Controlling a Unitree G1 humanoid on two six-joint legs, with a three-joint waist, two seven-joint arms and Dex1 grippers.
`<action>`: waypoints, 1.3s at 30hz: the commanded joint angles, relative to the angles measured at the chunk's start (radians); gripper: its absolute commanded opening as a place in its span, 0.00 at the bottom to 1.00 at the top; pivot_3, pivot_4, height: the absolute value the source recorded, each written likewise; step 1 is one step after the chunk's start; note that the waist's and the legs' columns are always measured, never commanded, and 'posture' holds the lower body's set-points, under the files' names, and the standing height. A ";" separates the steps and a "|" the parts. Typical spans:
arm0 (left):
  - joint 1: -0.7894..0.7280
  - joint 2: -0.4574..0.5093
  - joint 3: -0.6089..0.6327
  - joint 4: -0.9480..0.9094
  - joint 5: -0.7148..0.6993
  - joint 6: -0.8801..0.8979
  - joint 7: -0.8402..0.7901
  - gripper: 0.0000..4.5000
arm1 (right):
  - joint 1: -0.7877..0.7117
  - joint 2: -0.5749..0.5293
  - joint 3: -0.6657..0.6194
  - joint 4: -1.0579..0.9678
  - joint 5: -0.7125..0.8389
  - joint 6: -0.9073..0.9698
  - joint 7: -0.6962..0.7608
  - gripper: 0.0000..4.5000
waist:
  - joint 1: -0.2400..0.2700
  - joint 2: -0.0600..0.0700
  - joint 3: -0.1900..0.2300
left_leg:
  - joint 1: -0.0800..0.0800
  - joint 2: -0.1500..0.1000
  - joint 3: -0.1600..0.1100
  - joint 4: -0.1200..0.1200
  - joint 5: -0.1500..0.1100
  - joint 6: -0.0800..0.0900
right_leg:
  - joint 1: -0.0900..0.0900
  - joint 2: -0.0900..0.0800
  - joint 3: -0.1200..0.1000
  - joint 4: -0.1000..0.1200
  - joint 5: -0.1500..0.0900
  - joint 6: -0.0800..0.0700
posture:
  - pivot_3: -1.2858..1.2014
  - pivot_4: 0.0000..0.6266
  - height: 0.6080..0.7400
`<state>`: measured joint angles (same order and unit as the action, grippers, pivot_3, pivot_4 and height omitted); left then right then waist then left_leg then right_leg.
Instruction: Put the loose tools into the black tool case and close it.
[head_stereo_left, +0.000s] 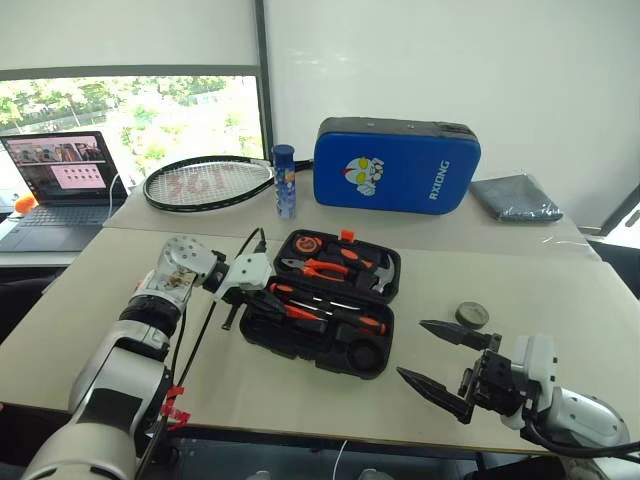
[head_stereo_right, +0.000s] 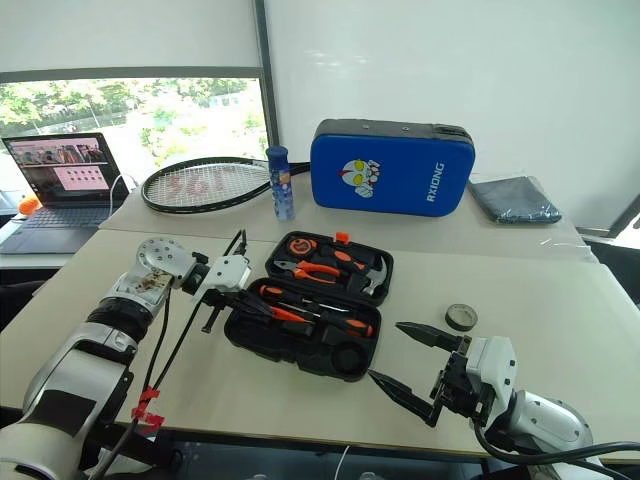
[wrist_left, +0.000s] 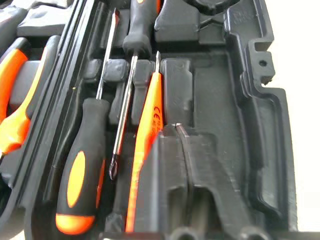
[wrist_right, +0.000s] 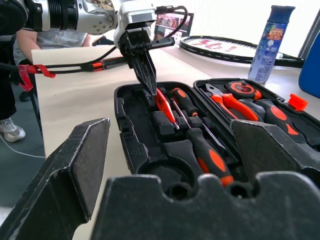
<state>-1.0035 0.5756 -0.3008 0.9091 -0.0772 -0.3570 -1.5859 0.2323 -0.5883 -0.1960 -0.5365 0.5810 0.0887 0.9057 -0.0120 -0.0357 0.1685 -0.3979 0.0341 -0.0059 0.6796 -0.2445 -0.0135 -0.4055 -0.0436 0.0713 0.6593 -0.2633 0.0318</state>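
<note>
the black tool case (head_stereo_left: 320, 335) lies open mid-table, near the front edge. the left gripper (wrist_right: 150, 82), jaws pressed together, tips at the slim orange tester screwdriver (wrist_right: 164, 106) in the case's left end. the right gripper (head_stereo_left: 430, 360), jaws spread, hovers by the front edge; the small black tape roll (head_stereo_left: 471, 315) lies beside it.

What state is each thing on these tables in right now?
Black hard-plastic tool case: open, lid flat.
Slim orange tester screwdriver: lying in the case.
Small black tape roll: loose on the table.
Left gripper: shut, over the tester.
Right gripper: open, holding nothing.
Laptop: open, screen lit.
</note>
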 joint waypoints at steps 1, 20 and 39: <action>-0.001 -0.018 0.022 0.000 0.028 -0.021 0.046 0.01 | -0.008 -0.005 -0.004 -0.013 0.003 -0.009 0.003 1.00 | 0.000 0.000 0.000 | 0.000 0.000 0.000 0.000 0.000 0.000 | 0.000 0.000 0.000 0.000 0.000 0.000 | 0.52 0.24 1.00; -0.015 -0.060 0.029 0.103 0.120 -0.022 0.110 0.01 | -0.003 0.010 0.013 -0.018 -0.011 -0.016 -0.005 1.00 | 0.001 0.000 0.000 | 0.000 0.000 0.000 0.000 0.000 0.000 | 0.001 0.000 0.000 0.001 0.000 0.000 | 0.52 0.24 1.00; -0.004 -0.074 0.090 0.107 0.103 -0.029 0.105 0.01 | 0.005 0.006 0.023 -0.018 -0.008 -0.011 0.003 1.00 | -0.003 0.000 0.000 | 0.000 0.000 -0.001 0.001 0.000 0.000 | 0.000 0.000 0.000 0.001 0.000 0.000 | 0.52 0.24 1.00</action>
<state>-1.0020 0.5003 -0.2163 1.0182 0.0175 -0.3685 -1.4953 0.2469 -0.5775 -0.1680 -0.5312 0.5704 0.0886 0.9085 -0.0154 -0.0357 0.1685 -0.3980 0.0337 -0.0068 0.6805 -0.2443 -0.0138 -0.4053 -0.0434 0.0714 0.6608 -0.2631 0.0322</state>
